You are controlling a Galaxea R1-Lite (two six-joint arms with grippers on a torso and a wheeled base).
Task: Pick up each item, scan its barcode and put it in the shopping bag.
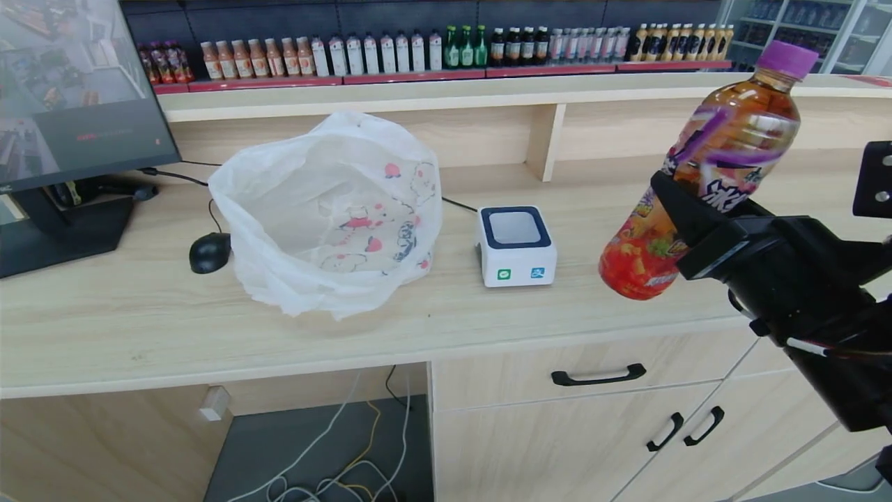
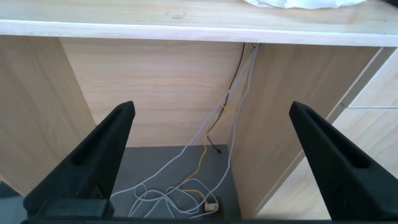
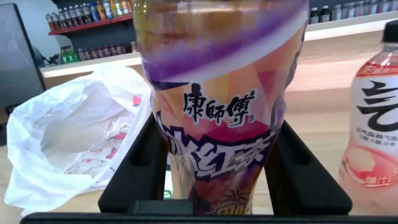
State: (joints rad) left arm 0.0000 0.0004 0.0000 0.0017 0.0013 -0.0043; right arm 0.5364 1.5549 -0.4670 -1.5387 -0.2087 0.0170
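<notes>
Scanner [image 1: 516, 245] right of bag [image 1: 327, 209], on counter [image 1: 139, 328]

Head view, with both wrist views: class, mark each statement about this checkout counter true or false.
1. The right gripper holds a purple-capped bottle. True.
2. The shopping bag lies folded flat. False: it stands open on the counter.
3. The scanner stands on the counter beside the shopping bag. True.
4. The left gripper is shut on a can. False: its fingers are open and empty.
5. The mouse lies on the robot's right of the shopping bag. False: it lies on its left.
</notes>
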